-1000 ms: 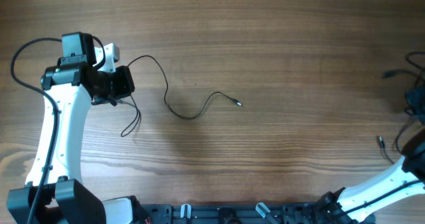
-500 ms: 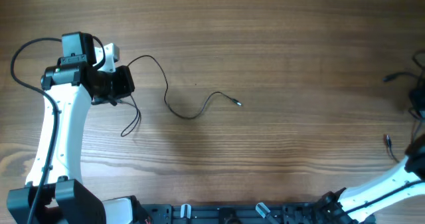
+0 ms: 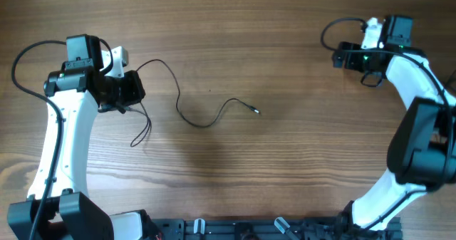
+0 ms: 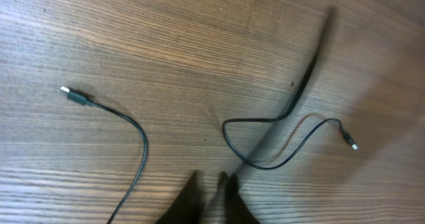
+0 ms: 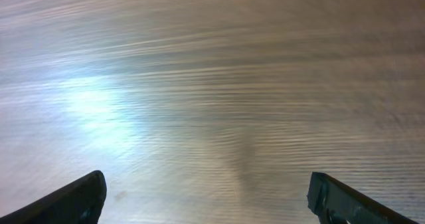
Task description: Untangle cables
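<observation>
On the left part of the brown wood-grain table (image 3: 285, 176), a long thin black cable (image 3: 203, 124), laid out mostly left to right. Starting at the left gripper (image 3: 134, 96), arcing toward the far edge, dropping back, dipping in a shallow U, then climbing once more. Ending near the table's middle in a tiny silvery plug (image 3: 255, 112), tip pointing right and slightly toward the near edge. Just beside the same gripper, on its near side, a shorter thin black strand (image 3: 135, 137), folded into a narrow loop. Long axis from the gripper toward the near edge, leaning a little to the left. From the left wrist camera: dark fingers drawn close with only a slit between them, pinching a stretch of the long cable, blurred and close to the lens. Beyond it, the same U-shaped bend and plug flat on the wood. Impossible to tell whether the shorter strand is pinched too. Far off at the right, toward the far edge, the right gripper (image 3: 340, 56) aimed left, well apart from both cables. Fingertips spread wide in its own wrist view, with bare wood between them.
</observation>
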Robot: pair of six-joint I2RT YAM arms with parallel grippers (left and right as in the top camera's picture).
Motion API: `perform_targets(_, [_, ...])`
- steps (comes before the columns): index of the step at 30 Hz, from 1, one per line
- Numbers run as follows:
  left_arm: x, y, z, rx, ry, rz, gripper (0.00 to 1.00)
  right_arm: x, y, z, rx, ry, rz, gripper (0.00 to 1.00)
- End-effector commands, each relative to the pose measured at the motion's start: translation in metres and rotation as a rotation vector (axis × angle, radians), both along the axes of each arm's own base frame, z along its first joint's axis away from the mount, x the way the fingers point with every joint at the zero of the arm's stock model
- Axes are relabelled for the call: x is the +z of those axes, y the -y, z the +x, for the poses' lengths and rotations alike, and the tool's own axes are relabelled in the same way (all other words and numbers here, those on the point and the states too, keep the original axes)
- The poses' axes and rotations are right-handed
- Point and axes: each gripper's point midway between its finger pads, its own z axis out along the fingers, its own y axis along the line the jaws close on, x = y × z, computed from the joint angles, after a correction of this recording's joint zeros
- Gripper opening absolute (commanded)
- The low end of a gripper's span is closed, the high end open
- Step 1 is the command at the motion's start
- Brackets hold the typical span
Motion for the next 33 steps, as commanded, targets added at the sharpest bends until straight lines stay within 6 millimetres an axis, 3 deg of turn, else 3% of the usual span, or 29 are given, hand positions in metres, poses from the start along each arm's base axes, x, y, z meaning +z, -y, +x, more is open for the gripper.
perform_targets(1, [0.0, 0.003, 0.0, -0.018, 0.006, -0.006, 0.39, 0.078, -0.059, 0.0, 0.281, 0.183, -0.026, 1.0])
perform_targets(3, [0.0, 0.003, 0.0, -0.018, 0.006, -0.007, 0.6, 0.13, -0.099, -0.01, 0.392, 0.313, 0.057, 0.99])
perform_targets(5, [0.0, 0.005, -0.003, -0.021, -0.004, -0.017, 0.8, 0.199, -0.148, -0.043, 0.54, 0.463, 0.165, 1.0])
perform_targets(7, [0.003, 0.019, -0.007, -0.055, -0.008, -0.093, 0.92, 0.225, -0.169, -0.066, 0.576, 0.491, 0.215, 1.0])
perform_targets(9, [0.015, 0.045, -0.014, -0.165, 0.012, -0.233, 0.86, 0.235, -0.194, -0.095, 0.611, 0.45, 0.294, 1.0])
perform_targets(11, [0.018, 0.044, -0.016, -0.18, 0.026, -0.223, 0.66, 0.224, -0.217, -0.123, 0.679, 0.352, 0.357, 1.0])
perform_targets(13, [0.024, 0.016, -0.008, -0.115, 0.06, -0.099, 0.58, 0.198, -0.229, -0.143, 0.718, 0.219, 0.367, 1.0])
perform_targets(14, [0.038, -0.002, -0.003, -0.052, 0.091, -0.052, 0.53, 0.184, -0.235, -0.153, 0.751, 0.152, 0.365, 1.0])
perform_targets(16, [0.071, -0.025, 0.002, 0.032, 0.167, -0.02, 0.4, 0.165, -0.243, -0.164, 0.81, 0.075, 0.356, 1.0])
perform_targets(19, [0.157, -0.054, -0.013, 0.169, 0.37, 0.016, 0.37, 0.13, -0.279, -0.166, 0.925, 0.003, 0.353, 1.0])
perform_targets(23, [0.215, -0.046, -0.057, 0.189, 0.56, 0.079, 0.54, 0.07, -0.335, -0.159, 1.063, -0.037, 0.349, 1.0])
perform_targets(25, [0.239, -0.034, -0.087, 0.193, 0.653, 0.099, 0.55, 0.031, -0.368, -0.152, 1.105, -0.038, 0.359, 1.0])
perform_targets(27, [0.253, -0.026, -0.107, 0.213, 0.711, 0.096, 0.56, 0.014, -0.389, -0.152, 1.087, -0.051, 0.389, 1.0])
perform_targets(30, [0.259, -0.015, -0.132, 0.213, 0.749, 0.104, 0.56, 0.005, -0.429, -0.166, 1.157, -0.007, 0.42, 0.99])
perform_targets(33, [0.251, -0.011, -0.143, 0.217, 0.713, 0.092, 0.55, 0.014, -0.464, -0.18, 1.25, 0.096, 0.438, 1.0])
